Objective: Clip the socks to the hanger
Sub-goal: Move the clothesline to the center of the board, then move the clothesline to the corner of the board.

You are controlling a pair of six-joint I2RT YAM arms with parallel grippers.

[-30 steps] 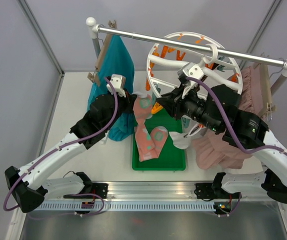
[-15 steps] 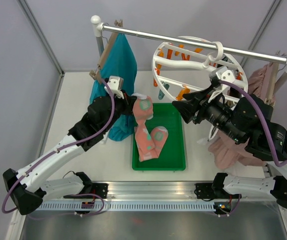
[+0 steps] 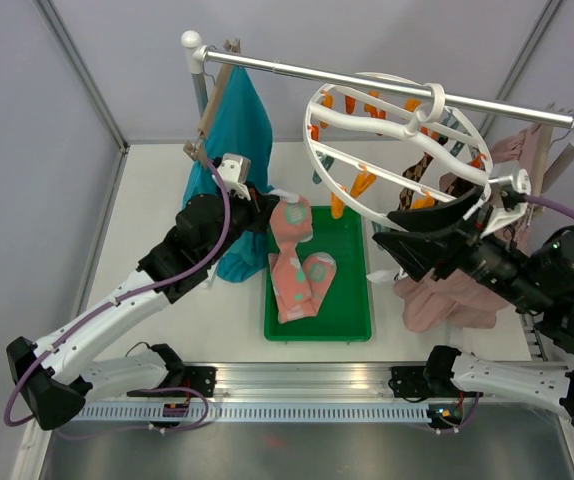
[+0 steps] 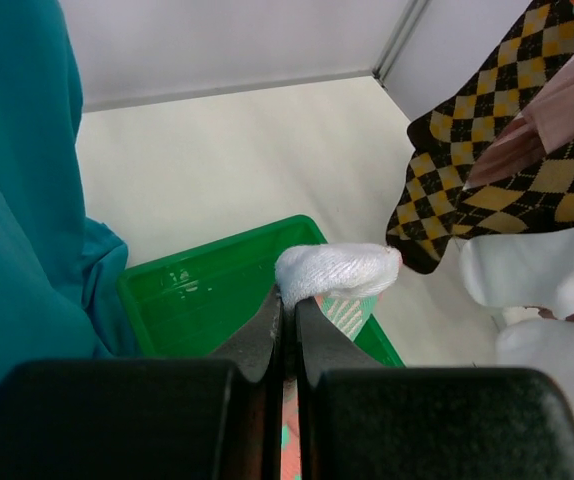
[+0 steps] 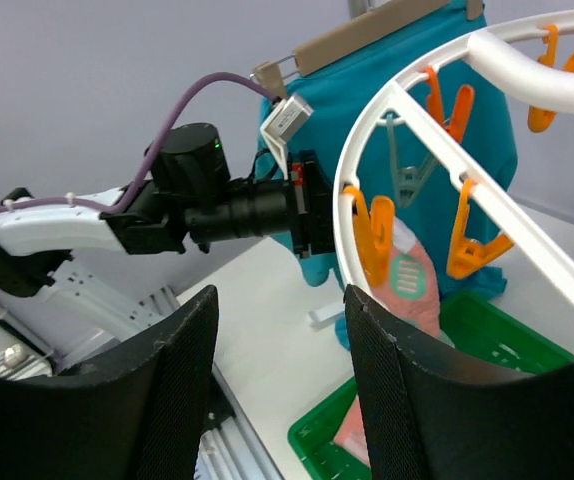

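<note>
Both arms point(image 3: 87, 325) have white links, black joints and purple cables point(image 3: 223, 222).

Pale grey-lilac wall panels point(image 3: 117, 60) all round, joined by grey metal struts point(image 3: 80, 75); white tabletop point(image 3: 142, 190); silver rail point(image 3: 267, 67) on white posts across back; aluminium extrusion point(image 3: 307, 378) along near edge; flat even lighting.

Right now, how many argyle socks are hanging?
2: one argyle sock and a second argyle sock, side by side under the right half of the hanger. More may be hidden.
</note>
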